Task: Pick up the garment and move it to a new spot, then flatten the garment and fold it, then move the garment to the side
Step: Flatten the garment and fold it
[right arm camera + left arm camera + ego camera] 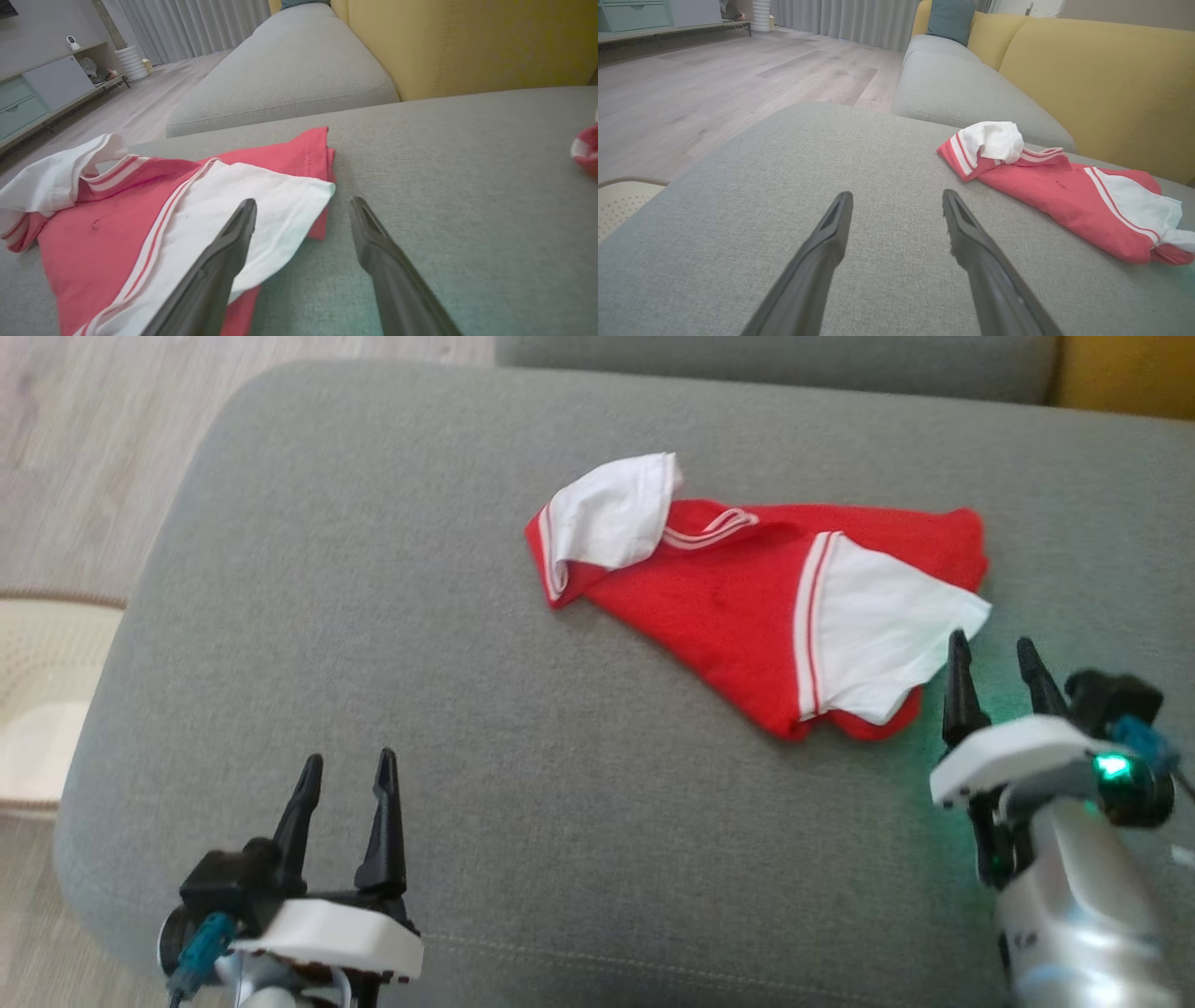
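Right gripper (pixel 991 665), jaws spread wide and empty, poised just beside the red-and-white garment (pixel 738 607) on the grey cushion (pixel 373 616). The cloth lies ahead and to its left, the near white sleeve (pixel 280 196) beneath one finger; contact cannot be told. The long axis runs away leftward from this gripper. Left gripper (pixel 347 784), likewise wide and empty, stands well apart, so the right arm is judged nearer.

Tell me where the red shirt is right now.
In the head view the shirt lies rumpled on the grey cushion, right of centre, its white sleeve just ahead of the right tool.
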